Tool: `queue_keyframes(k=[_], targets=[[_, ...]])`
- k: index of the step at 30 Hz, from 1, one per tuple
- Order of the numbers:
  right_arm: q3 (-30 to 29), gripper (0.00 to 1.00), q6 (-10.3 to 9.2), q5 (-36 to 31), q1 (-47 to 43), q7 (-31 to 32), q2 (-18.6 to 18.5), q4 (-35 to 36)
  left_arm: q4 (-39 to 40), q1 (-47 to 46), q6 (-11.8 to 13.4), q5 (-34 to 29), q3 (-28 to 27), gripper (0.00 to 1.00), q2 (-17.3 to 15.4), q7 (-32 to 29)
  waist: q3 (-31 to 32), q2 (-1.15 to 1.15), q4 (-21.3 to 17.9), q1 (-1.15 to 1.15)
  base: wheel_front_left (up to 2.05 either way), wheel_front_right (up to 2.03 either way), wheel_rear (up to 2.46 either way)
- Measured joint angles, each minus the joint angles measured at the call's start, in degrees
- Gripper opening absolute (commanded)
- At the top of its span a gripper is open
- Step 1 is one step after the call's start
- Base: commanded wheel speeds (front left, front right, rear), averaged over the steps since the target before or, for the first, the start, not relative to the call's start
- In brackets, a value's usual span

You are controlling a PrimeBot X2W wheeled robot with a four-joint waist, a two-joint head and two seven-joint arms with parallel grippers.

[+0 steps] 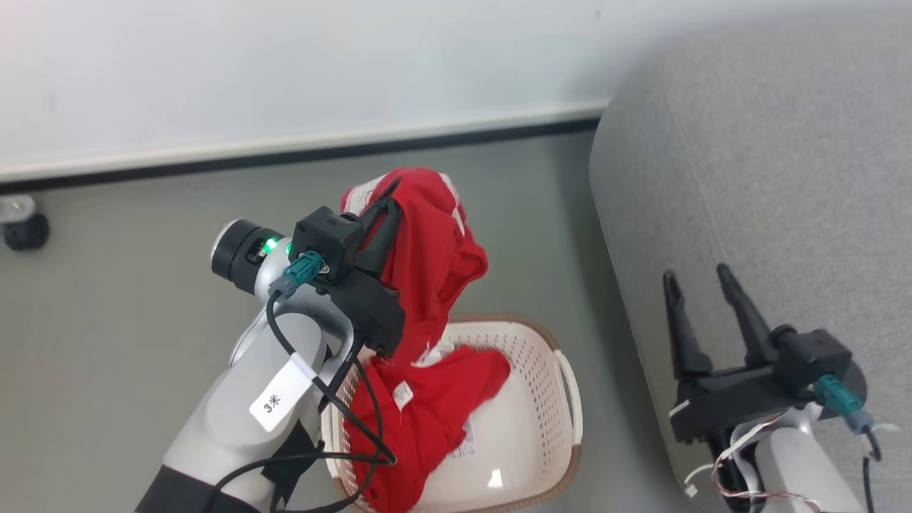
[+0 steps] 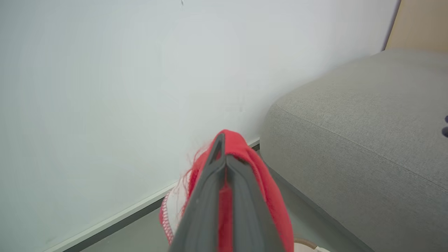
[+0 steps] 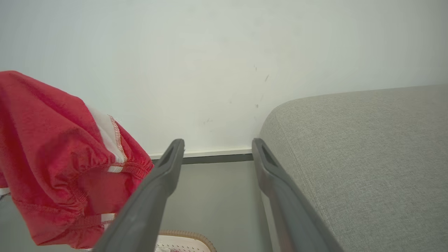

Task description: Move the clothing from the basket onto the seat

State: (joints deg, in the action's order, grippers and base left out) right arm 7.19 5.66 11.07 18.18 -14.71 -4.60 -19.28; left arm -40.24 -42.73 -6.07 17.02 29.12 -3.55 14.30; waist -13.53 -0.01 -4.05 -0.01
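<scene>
A red garment (image 1: 427, 249) with white trim hangs above the basket (image 1: 541, 356), pinched in my left gripper (image 1: 388, 196), which is shut on it. Its lower folds (image 1: 420, 420) trail down into the cream perforated basket on the floor. In the left wrist view the closed fingers (image 2: 241, 196) have red cloth (image 2: 269, 182) draped over them. My right gripper (image 1: 697, 274) stands open beside the grey seat (image 1: 784, 178), nothing between its fingers. The right wrist view shows its spread fingers (image 3: 161, 182), the lifted clothing (image 3: 52, 147) at left and the seat (image 3: 367, 157) at right.
A white wall with a dark skirting strip (image 1: 285, 153) runs behind the grey floor. A black caster wheel (image 1: 25, 228) sits at the far left. The seat's rounded arm (image 2: 332, 140) rises just right of the basket.
</scene>
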Motion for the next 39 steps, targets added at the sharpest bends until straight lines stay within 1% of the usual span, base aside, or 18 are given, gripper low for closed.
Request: queue_keyframes(k=[11, 15, 17, 23, 30, 34, 39], targets=[[4.3, 1.00, 0.75, -1.2, -1.5, 0.0, 0.1, -4.0, 0.4, 1.7, -0.5, 1.8, -0.1, 0.00, -0.1, 0.0, 8.4, 0.00, 1.0, 0.00, 0.00, 0.00, 0.00], [5.6, 1.00, 0.90, -1.5, -2.4, 0.0, 0.1, -5.8, 0.5, 3.0, -0.6, 3.4, 0.2, 0.00, -0.1, 0.0, 11.5, 0.00, 1.1, 0.00, 0.00, 0.00, 0.00], [6.1, 1.00, 0.90, -1.6, -3.1, 0.0, 0.1, -6.8, 0.5, 3.7, -1.0, 3.6, 0.6, 0.00, -0.1, 0.0, 13.0, 0.00, 1.1, 0.01, 0.00, 0.00, 0.00], [7.5, 1.00, 0.98, -1.7, -5.5, 0.0, 0.2, -9.0, 4.9, 5.8, -1.0, 4.6, 1.9, 0.00, 0.0, -0.1, 17.6, 0.00, 1.3, 0.00, 0.00, 0.00, 0.00], [8.8, 1.00, 1.15, -1.7, -4.5, 0.0, 0.4, -11.8, 10.0, 7.2, -1.1, 5.2, 3.3, 0.00, 0.1, -1.3, 20.0, 0.00, 1.6, 0.00, 0.00, 0.00, 0.00], [10.1, 1.00, 1.40, -2.1, -2.1, 0.0, 0.5, -14.0, 12.5, 8.0, -1.1, 6.8, 4.1, 0.00, 0.1, -2.3, 20.4, 0.01, 1.8, 0.01, 0.00, 0.00, 0.00], [10.9, 1.00, 1.40, -2.3, -1.0, 0.0, 0.5, -17.8, 15.4, 8.0, -1.3, 7.1, 5.6, 0.00, 0.3, -3.8, 20.5, 0.01, 2.5, 0.01, 0.00, 0.00, 0.00]])
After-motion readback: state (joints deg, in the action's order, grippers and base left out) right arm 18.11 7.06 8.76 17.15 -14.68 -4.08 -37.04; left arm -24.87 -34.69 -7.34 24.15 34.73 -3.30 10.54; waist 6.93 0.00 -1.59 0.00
